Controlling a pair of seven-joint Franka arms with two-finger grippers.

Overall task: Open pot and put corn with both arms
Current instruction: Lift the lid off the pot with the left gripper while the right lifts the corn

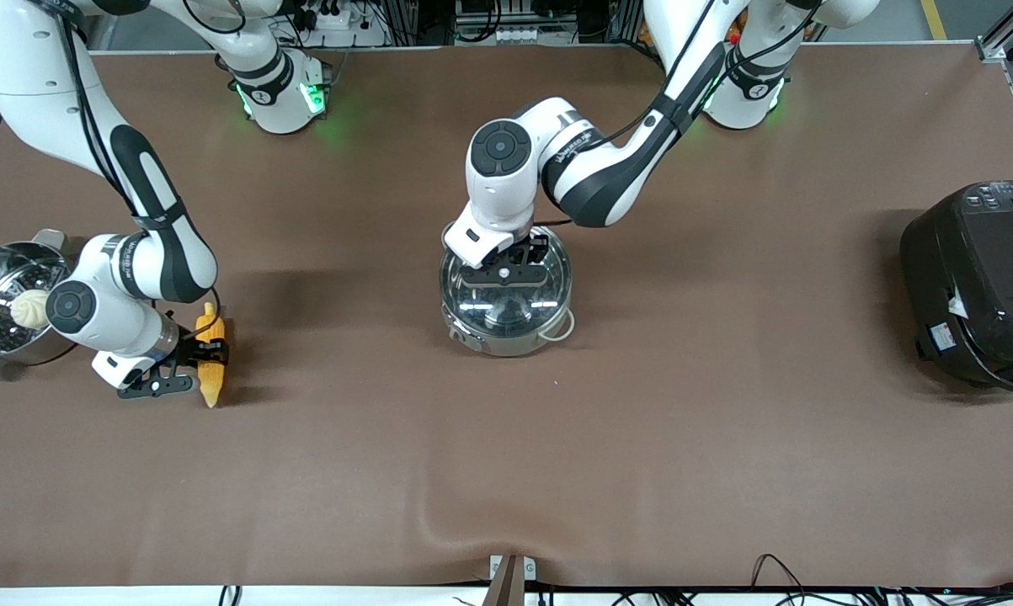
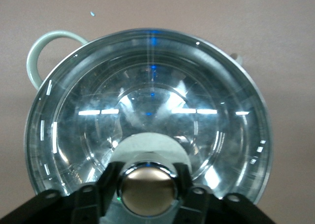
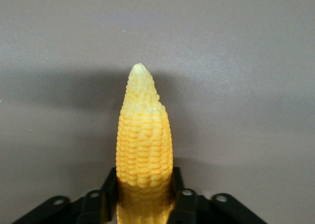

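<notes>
The corn [image 1: 211,362] lies lowest in the front view, near the counter [image 1: 641,471] edge at the right arm's end. Its long axis runs roughly from the robots' edge toward the camera's edge, the tapered tip pointing toward the camera's edge and the stub end toward the robots. It is yellow-orange, with neat rows of kernels that fade paler at the tip, as the right wrist view shows [image 3: 143,150]. The right pincer [image 1: 193,358] is clenched across the cob's thicker half, a black finger [image 3: 183,202] pressed to each flank.

The pot [image 1: 506,290] stands about mid-counter, round and shiny steel, with a pale loop handle [image 1: 559,328] on the side facing the rice cooker. Its clear glass lid [image 2: 147,111] sits on the rim, catching streaks of light. The left pincer [image 1: 510,257] is down on the lid's centre, its fingers [image 2: 189,184] closing on either side of the copper-coloured knob [image 2: 147,189].

A steel steamer pot [image 1: 5,299] holding a white bun [image 1: 28,309] sits at the counter edge by the right arm. A black rice cooker [image 1: 978,282] sits at the edge at the left arm's end.
</notes>
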